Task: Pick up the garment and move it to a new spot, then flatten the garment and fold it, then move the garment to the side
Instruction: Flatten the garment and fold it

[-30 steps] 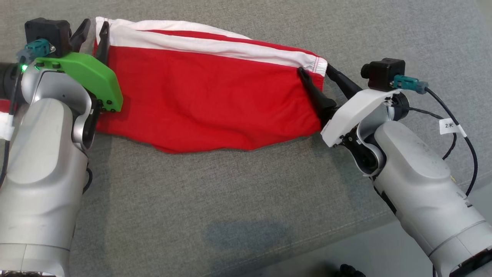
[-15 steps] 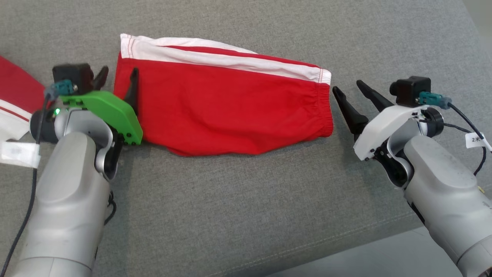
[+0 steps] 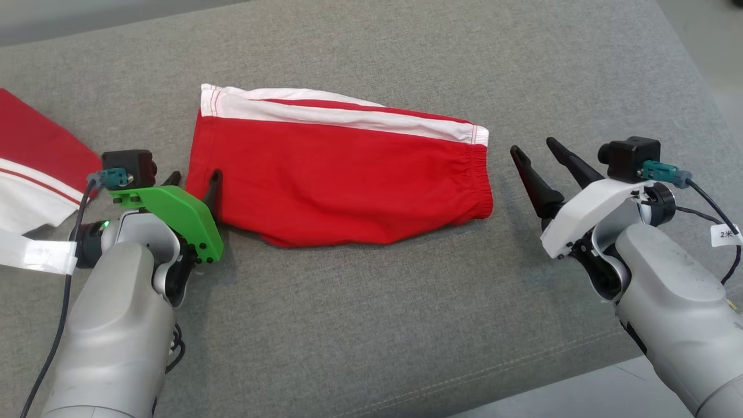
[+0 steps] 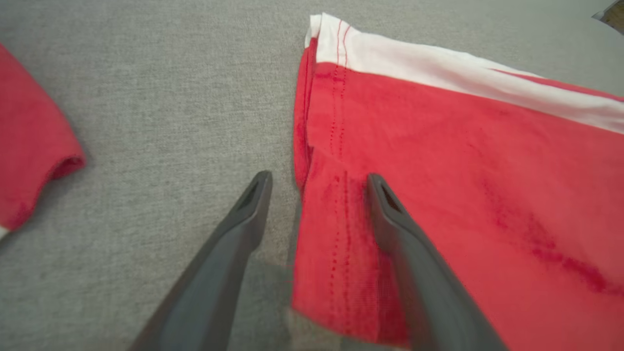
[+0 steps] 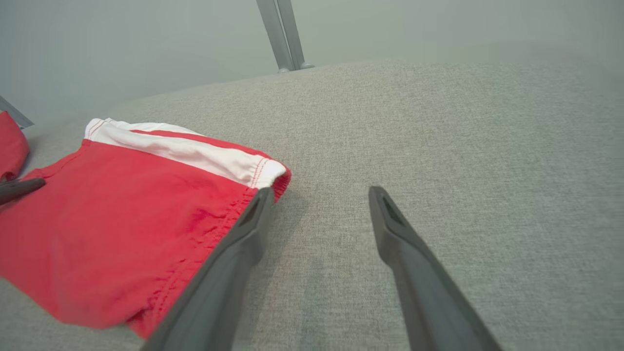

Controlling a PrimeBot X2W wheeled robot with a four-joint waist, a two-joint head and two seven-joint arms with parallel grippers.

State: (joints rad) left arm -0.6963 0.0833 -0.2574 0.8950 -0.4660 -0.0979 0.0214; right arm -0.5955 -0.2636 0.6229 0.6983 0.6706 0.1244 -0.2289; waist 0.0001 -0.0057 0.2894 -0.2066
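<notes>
1. Bare cushion (image 3: 371, 325) runs wide along the near side of the garment (image 3: 342, 180), with room for a gripper to pass.
2. More bare cushion lies beyond the garment's white stripe.
3. A strip of cushion separates the waistband end from the right gripper (image 3: 533, 147), whose fingers are spread.
4. The left gripper (image 3: 194, 179), fingers spread, has one finger over the garment's hem edge and one over cushion.
5. A red cloth (image 3: 35, 157) lies at far left, with a gap of cushion between it and the garment.
6. A post (image 5: 282, 34) rises behind the cushion's far edge.
</notes>
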